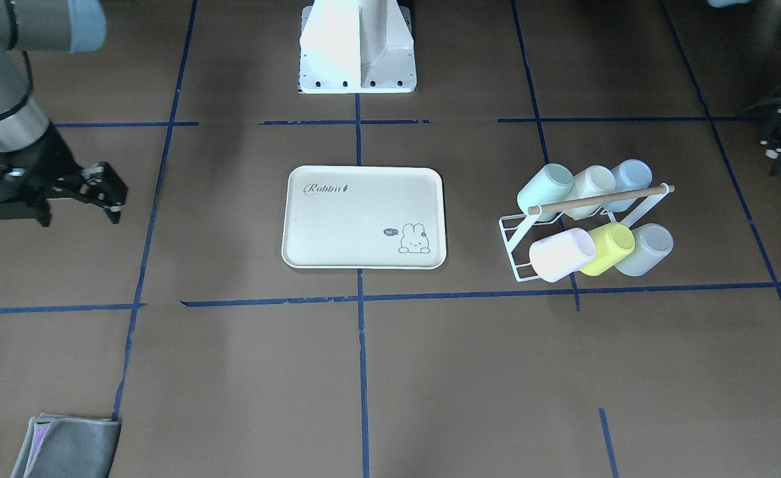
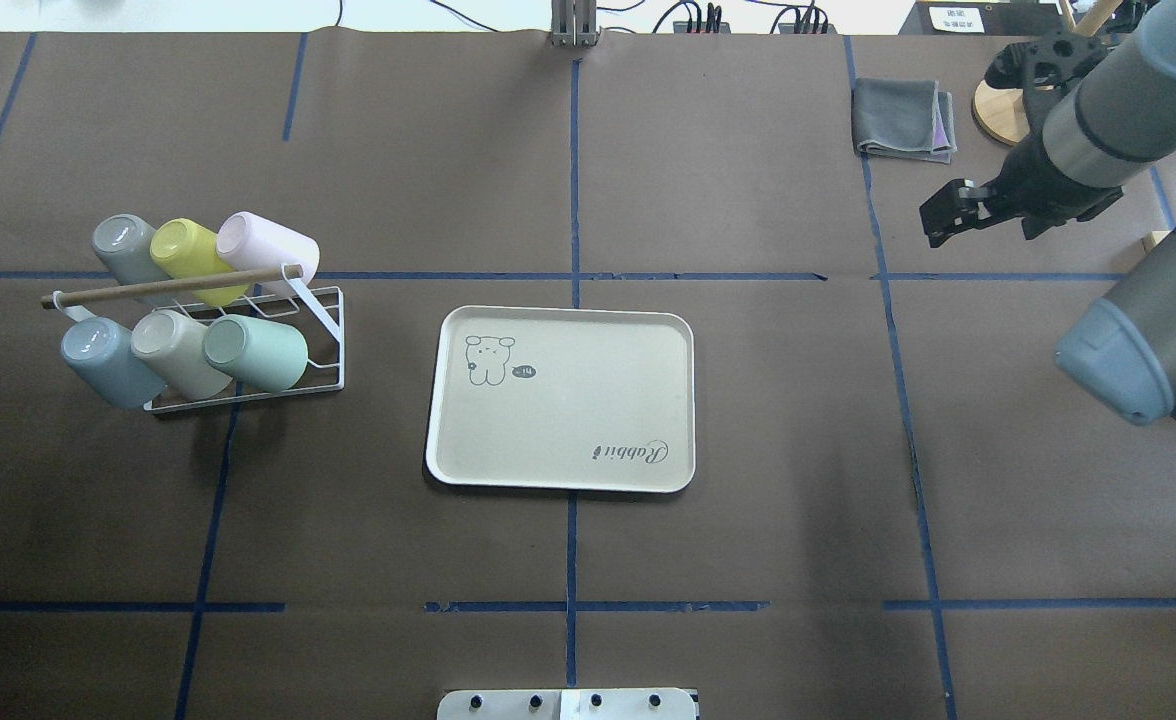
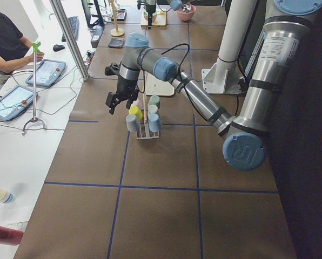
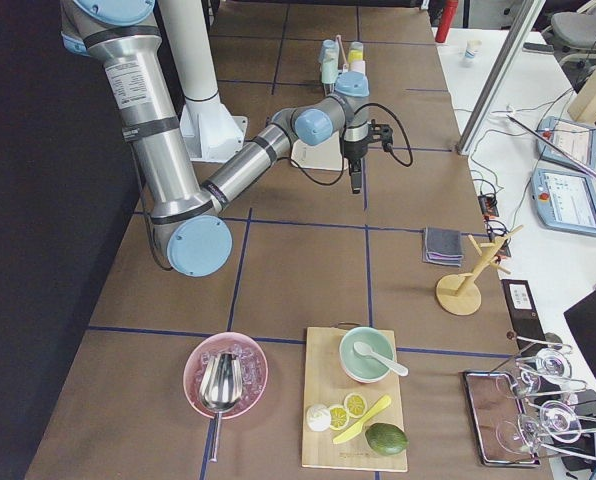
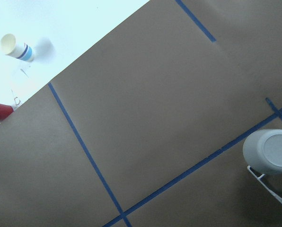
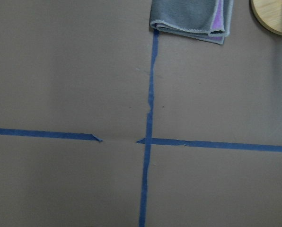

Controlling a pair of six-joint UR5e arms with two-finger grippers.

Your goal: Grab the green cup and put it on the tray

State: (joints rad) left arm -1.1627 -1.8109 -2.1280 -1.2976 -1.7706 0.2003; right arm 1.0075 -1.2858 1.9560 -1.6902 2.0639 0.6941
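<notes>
Tray (image 2: 560, 400) lies flat at the table's middle, "Rabbit" script and bunny drawing face up, nothing on it.

Rack (image 2: 326, 335), white wire with a wooden rod across the top, stands well off the tray on the robot's left. It carries six cups in two rows of three, all tilted.

Green cup (image 2: 256, 352) is on the rack, in the row nearer the robot, at the end closest to the tray. It touches the beige cup (image 2: 178, 352) beside it. It is apart from both grippers and not on the tray.

The far row's end nearest the tray holds the pink cup (image 2: 266, 245), with the yellow cup (image 2: 186, 250) next to it.

Left gripper (image 3: 120, 106) hangs in the air beyond the rack on the side away from the tray, above the cups' level. Its fingers look spread in the left side view and hold nothing. The front view shows it only dimly at the frame edge. Its wrist camera looks down on bare table and catches one grey cup (image 5: 268, 152) at the rack's outer corner.

Right gripper (image 2: 936, 218) hovers well off the tray on the robot's right, toward the far side of the table. Its jaws are apart and empty.

Grey cloth (image 2: 903, 120), folded, lies farther from the tray than the right gripper, with a round wooden base (image 2: 998, 112) just beside it.
</notes>
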